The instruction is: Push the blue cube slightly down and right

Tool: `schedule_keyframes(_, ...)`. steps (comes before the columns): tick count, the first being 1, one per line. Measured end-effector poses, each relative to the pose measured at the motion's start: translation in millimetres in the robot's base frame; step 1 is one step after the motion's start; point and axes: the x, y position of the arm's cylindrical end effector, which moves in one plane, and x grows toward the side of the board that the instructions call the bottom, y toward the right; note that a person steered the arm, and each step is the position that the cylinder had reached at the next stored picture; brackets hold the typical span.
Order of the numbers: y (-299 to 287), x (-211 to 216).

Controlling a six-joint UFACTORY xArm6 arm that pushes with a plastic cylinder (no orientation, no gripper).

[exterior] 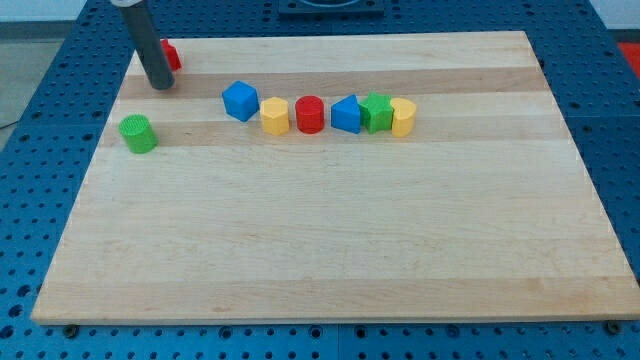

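The camera view, the only one, takes in the whole wooden table (330, 240), which rests on a blue perforated base (30, 150).

My tip (160, 85) stands near the table's top-left corner. It is a plain dark rod with no jaws, so the end effector neither opens nor closes and grips nothing. Just behind the rod, toward the top edge, a red block (171, 56) is partly hidden, so its shape cannot be made out, nor whether the rod touches it.

The blue cube (240, 101) sits in the upper part of the table, left of centre, to the right of my tip and slightly lower, with bare wood between them.

Just beside the blue cube's lower right stands a yellow block (275, 116); whether the two touch is unclear. It begins a row running toward the right edge: a red cylinder (310, 114), a blue block with a peaked top (346, 114), a green block (377, 111) and a second yellow block (403, 117). These stand close together, the last three seemingly touching. The yellow block at the row's left end lies on the down-and-right side of the blue cube.

A green cylinder (138, 133) stands alone near the left edge, below my tip and well apart from the row.
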Motion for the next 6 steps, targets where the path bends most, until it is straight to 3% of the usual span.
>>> schedule_keyframes(2,-1.5,-29.5)
schedule_keyframes(3,4.2,-8.3)
schedule_keyframes(5,102.8,13.5)
schedule_keyframes(6,113.4,29.7)
